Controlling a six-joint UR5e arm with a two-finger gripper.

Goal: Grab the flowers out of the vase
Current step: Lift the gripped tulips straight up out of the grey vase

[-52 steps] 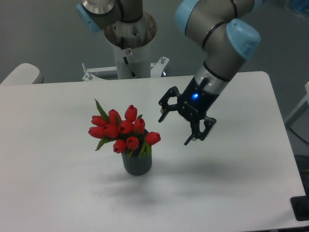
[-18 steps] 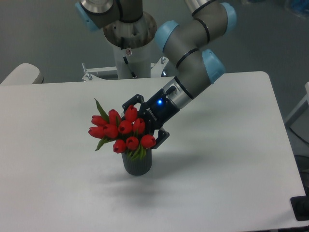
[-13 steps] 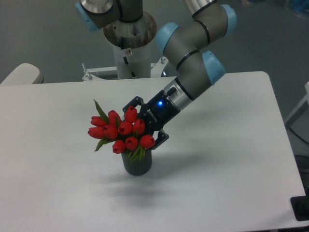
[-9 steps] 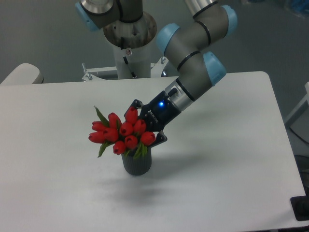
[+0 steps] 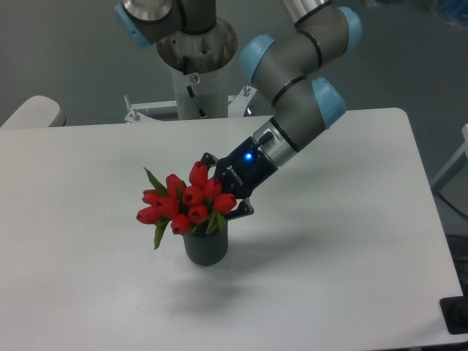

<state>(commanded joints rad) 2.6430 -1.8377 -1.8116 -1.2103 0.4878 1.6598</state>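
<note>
The gripper has closed its fingers on the flowers, lifting them slightly in the vase.

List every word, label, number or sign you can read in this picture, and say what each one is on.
One word can be read.
Gripper body: a short line of white print beside the blue light, reading ROBOTIQ.
Robot base column: a small red and white sticker, too blurred to read.
Flowers and vase: no text.
</note>
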